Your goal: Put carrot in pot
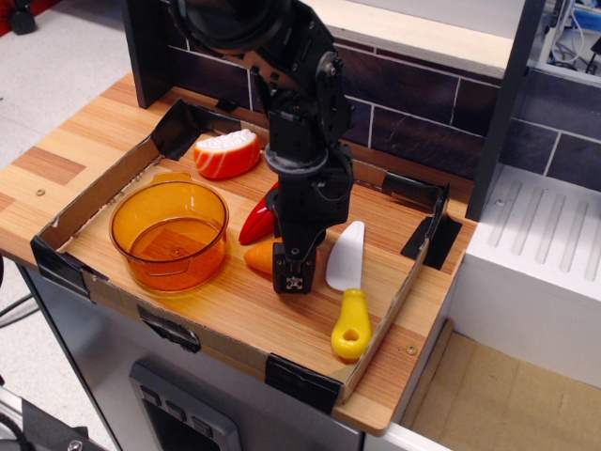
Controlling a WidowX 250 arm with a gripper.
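A wooden tabletop with a striped grain carries a shallow cardboard tray whose corners are bound with black tape. Behind it rises a wall of dark tiles with pale grout lines, topped by a light shelf. To the right stands a white ribbed unit, lower than the tabletop, and grey floor shows at the upper left.

Inside the tray, the amber pot sits upright at the left end, with nothing in it. The carrot lies on the tray floor just right of the pot, apart from it, its point toward the pot. Only its left part shows, because the black arm comes down in front of it. The gripper is low over the carrot's thick end; I cannot tell whether the jaws are spread or pinching the carrot, since their tips are hidden by the gripper's body.

A red chili pepper lies just behind the carrot. A fish slice, orange and white, rests near the back wall of the tray. A toy knife with a white blade and yellow handle lies to the right of the gripper.
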